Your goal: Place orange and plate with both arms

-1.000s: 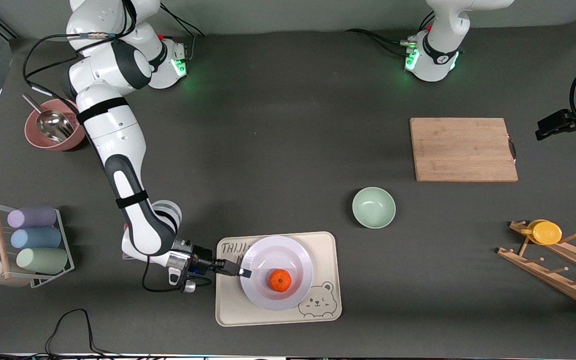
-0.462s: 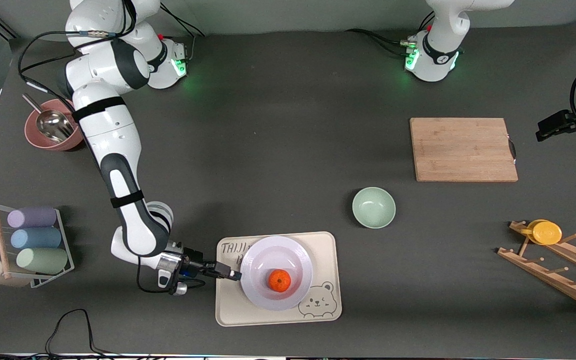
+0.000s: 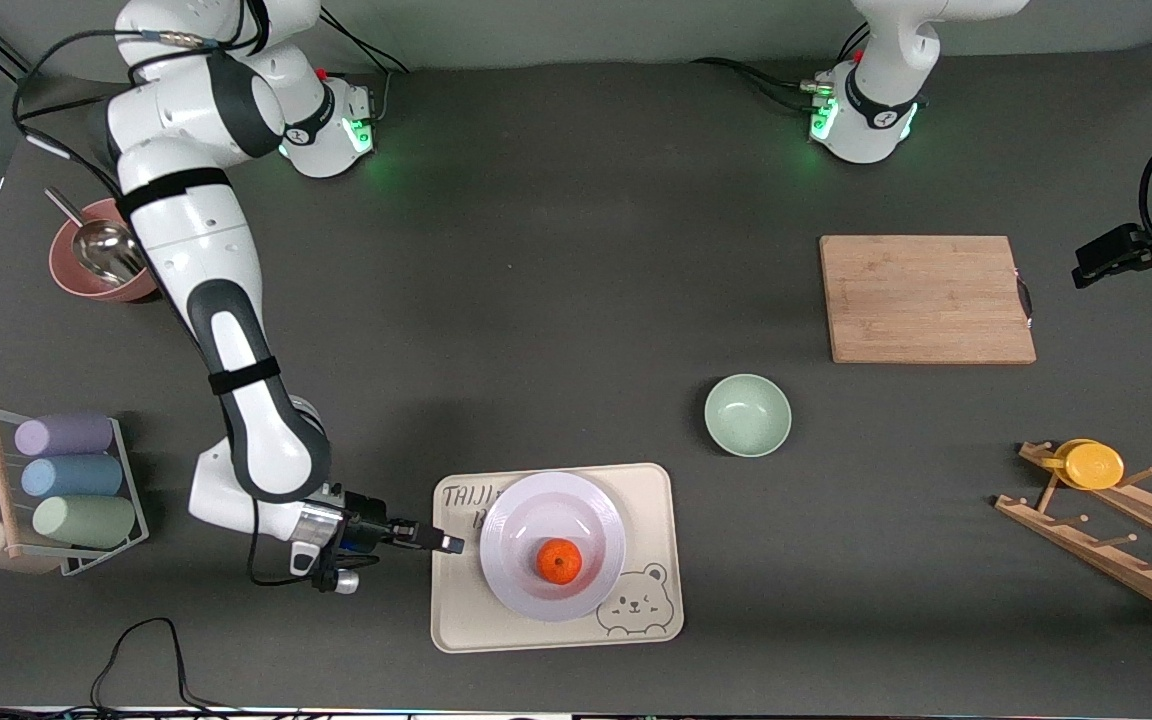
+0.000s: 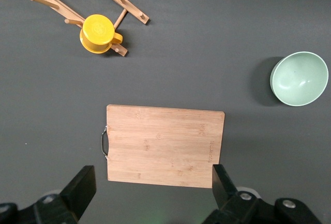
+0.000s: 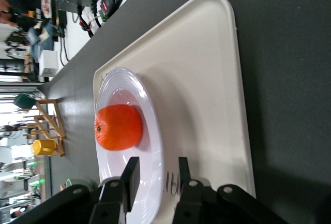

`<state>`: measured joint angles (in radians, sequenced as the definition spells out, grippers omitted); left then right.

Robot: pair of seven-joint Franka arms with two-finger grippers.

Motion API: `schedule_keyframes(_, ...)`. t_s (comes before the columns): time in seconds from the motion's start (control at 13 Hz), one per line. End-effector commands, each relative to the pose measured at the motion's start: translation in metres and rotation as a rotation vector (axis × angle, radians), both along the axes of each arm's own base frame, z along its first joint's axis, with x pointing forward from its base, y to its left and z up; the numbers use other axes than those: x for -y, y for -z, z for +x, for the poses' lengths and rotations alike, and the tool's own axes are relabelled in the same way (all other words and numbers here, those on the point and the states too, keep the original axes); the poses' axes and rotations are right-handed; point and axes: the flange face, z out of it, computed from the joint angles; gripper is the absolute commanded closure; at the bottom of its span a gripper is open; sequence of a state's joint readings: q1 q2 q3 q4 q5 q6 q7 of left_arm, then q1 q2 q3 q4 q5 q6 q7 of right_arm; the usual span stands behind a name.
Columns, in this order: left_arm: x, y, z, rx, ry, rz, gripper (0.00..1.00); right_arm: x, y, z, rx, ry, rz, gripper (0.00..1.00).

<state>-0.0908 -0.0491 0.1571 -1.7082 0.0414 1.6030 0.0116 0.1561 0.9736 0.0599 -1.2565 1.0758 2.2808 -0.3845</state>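
Right gripper (image 3: 448, 544) now off plate (image 3: 553, 510)

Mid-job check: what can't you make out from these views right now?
Tray lettering: in the front view, the plate covers its end.
Orange underside: hidden in every view, since it sits in the plate.
Left end effector, waiting open over the board: the front view's edge cuts most of it off.
Right end effector, open at the tray's edge: contact with the tray is unclear, too small in the front view.
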Motion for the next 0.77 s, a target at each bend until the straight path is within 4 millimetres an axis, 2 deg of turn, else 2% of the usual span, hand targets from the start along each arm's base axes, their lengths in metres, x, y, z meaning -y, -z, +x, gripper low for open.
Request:
schedule_keyframes(0.0, 0.0, -0.001, -0.004, 0.012, 0.007, -0.009, 0.0, 0.017, -0.056, -0.023, -0.064, -0.048, -0.126, 0.57)
schedule_keyframes(0.23, 0.0, -0.002, -0.006, 0.007, 0.007, -0.01, 0.0, 0.044, -0.116, -0.041, -0.063, -0.176, -0.305, 0.46)
schedule_keyframes(0.31, 0.001, -0.001, -0.006, 0.006, 0.01, -0.01, 0.0, 0.051, -0.137, -0.05, -0.069, -0.219, -0.369, 0.4)
schedule_keyframes(0.38, 0.003, -0.002, -0.006, 0.01, 0.013, -0.009, 0.0, 0.067, -0.158, -0.057, -0.08, -0.241, -0.435, 0.32)
schedule_keyframes(0.46, 0.003, -0.003, -0.006, 0.012, 0.015, -0.009, 0.0, 0.076, -0.186, -0.066, -0.101, -0.259, -0.494, 0.13)
schedule_keyframes(0.54, 0.003, -0.004, -0.006, 0.015, 0.013, -0.01, 0.0, 0.087, -0.214, -0.077, -0.14, -0.277, -0.552, 0.03)
schedule_keyframes(0.69, 0.001, -0.005, -0.006, 0.019, 0.009, -0.01, 0.0, 0.106, -0.268, -0.097, -0.181, -0.26, -0.664, 0.0)
